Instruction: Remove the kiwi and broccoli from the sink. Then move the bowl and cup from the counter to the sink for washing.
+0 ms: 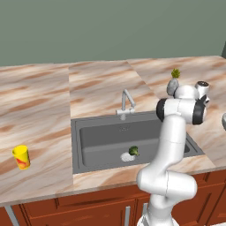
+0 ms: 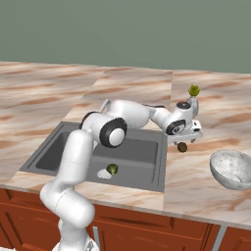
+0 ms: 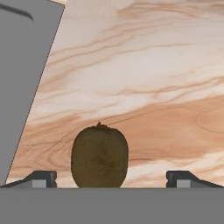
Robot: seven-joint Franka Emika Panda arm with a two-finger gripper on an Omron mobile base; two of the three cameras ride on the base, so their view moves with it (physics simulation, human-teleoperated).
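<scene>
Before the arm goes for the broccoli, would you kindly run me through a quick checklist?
1. Kiwi out of the sink, on the counter: ok.
2. Jaws wide, apart from the kiwi on both sides: ok.
3. Kiwi settled and not rolling: cannot tell.
4. Broccoli in the basin near the drain, nothing over it: ok.
5. Bowl and cup on the counter, clear of the arm's likely path: ok.

Brown-olive kiwi [image 3: 99, 156], dark green broccoli [image 1: 133, 151], yellow cup [image 1: 21, 157], pinkish-tan veined counter [image 1: 39, 97].
</scene>
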